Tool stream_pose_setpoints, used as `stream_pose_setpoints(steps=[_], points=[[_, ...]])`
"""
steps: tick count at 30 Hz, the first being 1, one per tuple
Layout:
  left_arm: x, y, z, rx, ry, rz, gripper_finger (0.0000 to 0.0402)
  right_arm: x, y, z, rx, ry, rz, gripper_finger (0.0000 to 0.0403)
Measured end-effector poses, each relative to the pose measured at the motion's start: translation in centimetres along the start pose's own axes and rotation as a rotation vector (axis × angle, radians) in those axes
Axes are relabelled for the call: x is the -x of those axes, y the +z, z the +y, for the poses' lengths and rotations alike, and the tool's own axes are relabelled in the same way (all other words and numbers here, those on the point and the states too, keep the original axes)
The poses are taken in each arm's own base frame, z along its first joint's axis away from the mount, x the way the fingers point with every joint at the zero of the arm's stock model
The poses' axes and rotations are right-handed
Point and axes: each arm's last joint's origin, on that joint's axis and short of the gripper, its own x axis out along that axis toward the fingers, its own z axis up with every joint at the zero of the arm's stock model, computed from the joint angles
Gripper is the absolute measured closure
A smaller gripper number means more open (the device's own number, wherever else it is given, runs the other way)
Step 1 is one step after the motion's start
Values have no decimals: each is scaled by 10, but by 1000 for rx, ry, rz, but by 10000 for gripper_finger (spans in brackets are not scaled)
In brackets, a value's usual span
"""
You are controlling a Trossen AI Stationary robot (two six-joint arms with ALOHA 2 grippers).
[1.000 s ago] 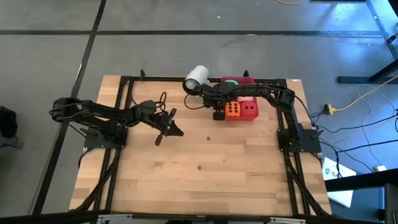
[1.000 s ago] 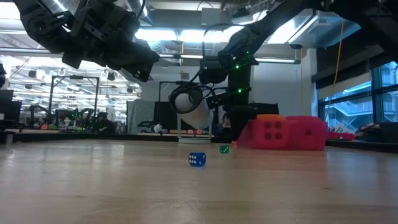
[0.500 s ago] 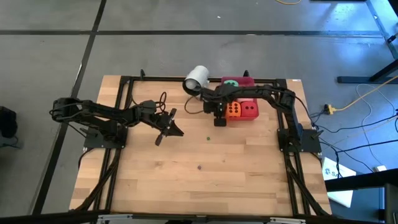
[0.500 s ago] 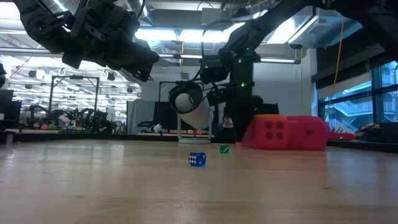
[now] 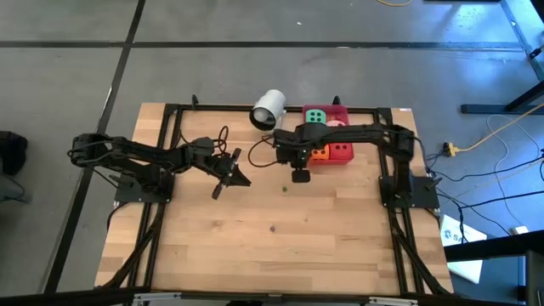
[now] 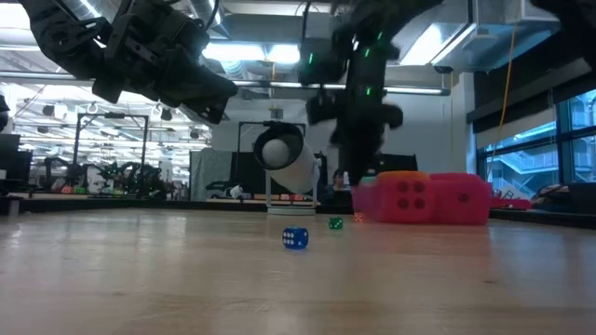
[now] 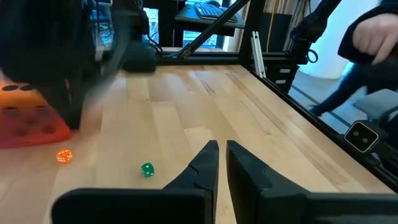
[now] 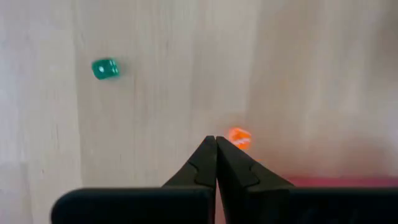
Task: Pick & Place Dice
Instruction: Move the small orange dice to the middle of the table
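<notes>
Light wood tabletop [image 5: 280,246]; white lamp [image 5: 269,108]; orange die [image 5: 319,154], red die [image 5: 341,151], green die [image 5: 316,115], dark pips.

text: nothing readable anywhere
labels/brands: none legible
numbers: none, just pips on the dice, no digits

Both arms are black, built of slim jointed links on black frame rails bolted to the wooden table [image 5: 255,246]. Loose black cables loop beside each wrist. The left gripper [image 5: 226,178] and right gripper [image 5: 300,174] end in tapering black fingers.
</notes>
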Motion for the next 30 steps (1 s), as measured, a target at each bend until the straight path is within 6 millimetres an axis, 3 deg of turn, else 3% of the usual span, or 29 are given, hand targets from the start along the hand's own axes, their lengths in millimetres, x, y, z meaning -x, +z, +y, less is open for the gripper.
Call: stream_pose_setpoints(steps=[7,11,21,25,30], points=[[0,-1,0,7,5,11,375,74,2,19,-28,-162,-369,397],[0,-5,1,29,46,46,377,93,-14,23,-103,-196,-548,396],[-2,-2,12,-64,204,-5,350,79,-76,44,-244,-195,-937,396],[-11,2,26,-15,229,2,307,67,-92,58,-217,-173,-1065,396],[-39,3,46,-2,201,42,235,44,-110,70,-234,-127,-1080,395]])
